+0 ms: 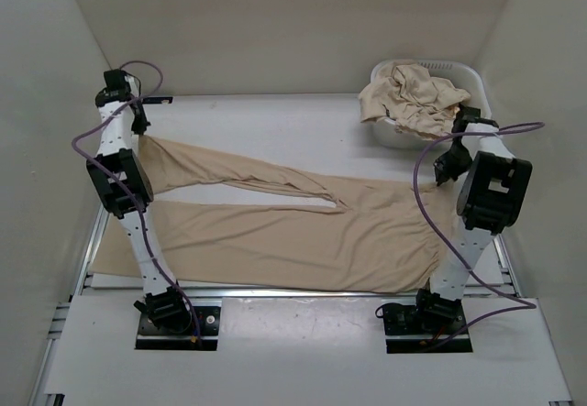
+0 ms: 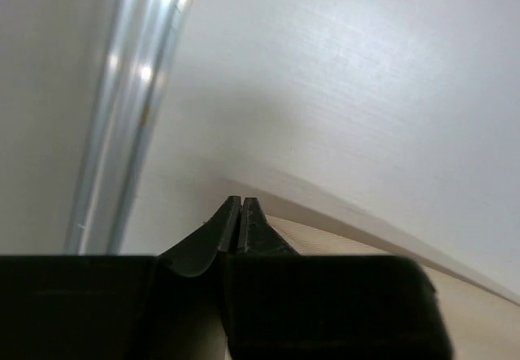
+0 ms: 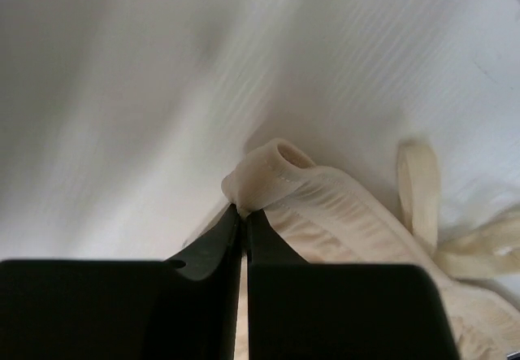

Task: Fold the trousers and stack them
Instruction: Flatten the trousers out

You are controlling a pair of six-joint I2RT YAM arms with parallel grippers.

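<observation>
We take the white slotted plastic basket as our mark. It holds a crumpled heap of beige cloth. The trousers lie spread on the smooth white table. Their waist is just in front of the basket and both long legs run away from it, to the left. The cloth is thin, soft and tan, with fine wrinkles gathered at the crotch. The leg nearer the basket widens to a drawn-up end at the far-left side.

The right gripper is just in front of the basket. Its black fingers are clenched on the waist, and a rolled, ribbed bulge of the cream waistband pushes out past their tips. A flat loop of tape lies beside that bulge.

The left gripper is well away from the basket, at that drawn-up leg end. It is clamped too, with the tan cloth edge starting right at its tips. A shiny metal rail runs beside it.
</observation>
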